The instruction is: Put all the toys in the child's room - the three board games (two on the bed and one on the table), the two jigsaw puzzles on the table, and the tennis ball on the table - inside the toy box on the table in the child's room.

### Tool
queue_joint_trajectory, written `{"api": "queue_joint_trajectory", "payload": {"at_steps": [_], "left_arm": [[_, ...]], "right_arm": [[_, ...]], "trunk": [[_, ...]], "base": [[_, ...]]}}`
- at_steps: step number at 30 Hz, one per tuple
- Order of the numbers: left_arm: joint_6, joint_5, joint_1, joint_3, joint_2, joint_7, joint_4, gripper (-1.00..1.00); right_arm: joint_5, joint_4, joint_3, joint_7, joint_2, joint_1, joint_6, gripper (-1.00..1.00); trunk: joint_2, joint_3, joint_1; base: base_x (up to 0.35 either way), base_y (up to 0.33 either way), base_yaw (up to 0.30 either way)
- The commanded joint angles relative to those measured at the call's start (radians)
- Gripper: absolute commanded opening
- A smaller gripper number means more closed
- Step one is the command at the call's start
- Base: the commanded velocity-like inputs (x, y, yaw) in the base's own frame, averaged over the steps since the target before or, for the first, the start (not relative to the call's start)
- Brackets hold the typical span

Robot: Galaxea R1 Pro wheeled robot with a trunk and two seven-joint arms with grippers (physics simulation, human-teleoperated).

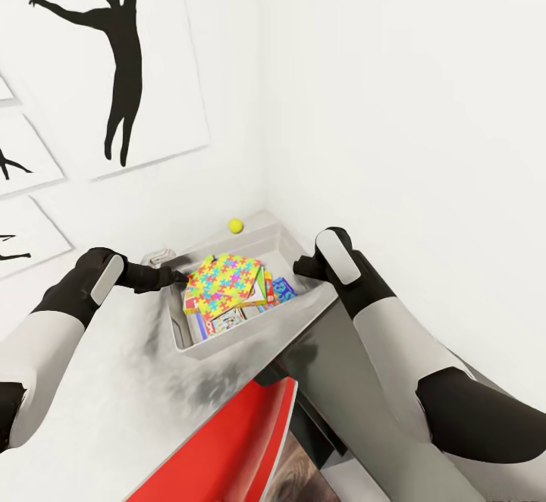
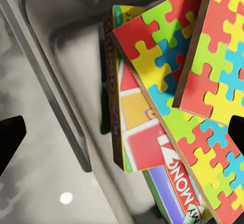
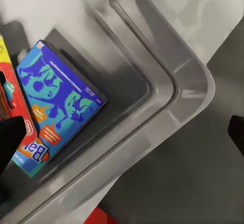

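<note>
Two jigsaw puzzles (image 1: 222,283) overlap inside the toy box (image 1: 250,335), its near rim clear.

A corner of a child's room in a home. White walls meet at the centre of the frame, and the wall at the upper left carries white posters (image 1: 114,62) with black dancing silhouettes. In the middle, a pale table (image 1: 114,403) holds a grey toy box (image 1: 296,248) stuffed with bright jigsaw puzzles (image 1: 221,280) and board games (image 3: 58,104), and a tennis ball (image 1: 235,225) lies behind the box against the corner.
</note>
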Motion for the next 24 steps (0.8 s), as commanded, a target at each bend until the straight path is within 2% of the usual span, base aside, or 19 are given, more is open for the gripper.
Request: {"api": "queue_joint_trajectory", "payload": {"at_steps": [1,15,24], "left_arm": [[0.001,-0.009,-0.001,-0.003,0.001,-0.011,0.0,1.0],[0.001,-0.009,-0.001,-0.003,0.001,-0.012,-0.001,1.0],[0.001,-0.01,-0.001,-0.002,0.001,-0.011,0.0,1.0]], "right_arm": [[-0.008,0.0,0.001,-0.01,0.0,-0.002,0.002,1.0],[-0.008,0.002,0.004,-0.008,0.0,-0.004,-0.001,1.0],[-0.008,0.004,0.003,-0.008,0.0,-0.004,-0.001,1.0]], "trunk": [[-0.002,-0.002,0.001],[-0.002,-0.004,0.001],[-0.002,-0.015,0.001]], "base": [[0.0,0.0,0.0],[0.0,0.0,0.0],[0.0,0.0,0.0]]}}
